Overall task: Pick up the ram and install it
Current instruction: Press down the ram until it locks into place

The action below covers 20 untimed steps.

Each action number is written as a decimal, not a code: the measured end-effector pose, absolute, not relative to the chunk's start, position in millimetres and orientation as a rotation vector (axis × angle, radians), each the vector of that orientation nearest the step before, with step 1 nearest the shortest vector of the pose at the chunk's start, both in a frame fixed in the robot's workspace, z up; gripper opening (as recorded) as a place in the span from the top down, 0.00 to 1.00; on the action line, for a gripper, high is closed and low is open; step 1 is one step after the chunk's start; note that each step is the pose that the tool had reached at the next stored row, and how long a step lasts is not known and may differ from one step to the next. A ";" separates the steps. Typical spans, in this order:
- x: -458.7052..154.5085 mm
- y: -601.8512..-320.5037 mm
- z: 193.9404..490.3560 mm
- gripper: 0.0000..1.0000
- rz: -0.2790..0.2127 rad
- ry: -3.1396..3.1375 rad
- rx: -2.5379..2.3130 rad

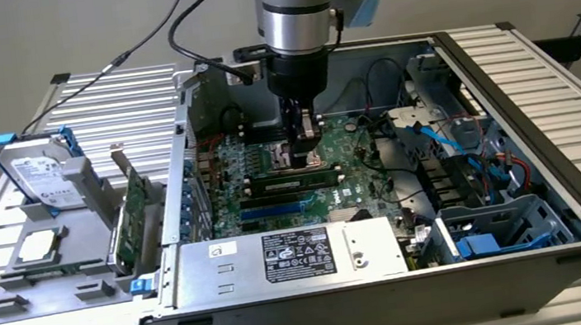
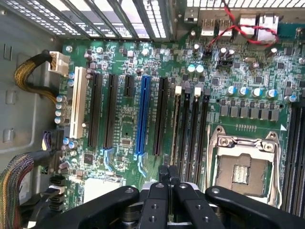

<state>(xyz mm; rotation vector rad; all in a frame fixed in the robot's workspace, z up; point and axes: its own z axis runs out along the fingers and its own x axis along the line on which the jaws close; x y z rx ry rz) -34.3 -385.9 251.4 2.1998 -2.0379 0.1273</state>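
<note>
One slim stick, the ram (image 1: 293,182), appears to sit edge-up in a black motherboard (image 1: 267,153) slot inside the open computer case (image 1: 504,95). It lies just at six o'clock of the gripper (image 1: 308,157) in the exterior view. The fingers (image 2: 167,174) are pressed together and hold nothing. In the wrist view they hover low over the near ends of the memory slots (image 2: 190,129); whether they touch the stick I cannot tell. I judge the install step in hand, with the pick-up already done. Seating it properly would call for a straight, even downward press until the slot's clips latch.
</note>
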 end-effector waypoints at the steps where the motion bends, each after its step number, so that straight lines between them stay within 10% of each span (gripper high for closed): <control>1: -34.4 -385.9 251.0 0.89 0.137 -2.043 2.203; 20: -43.3 -383.8 228.5 0.89 0.146 -2.158 2.098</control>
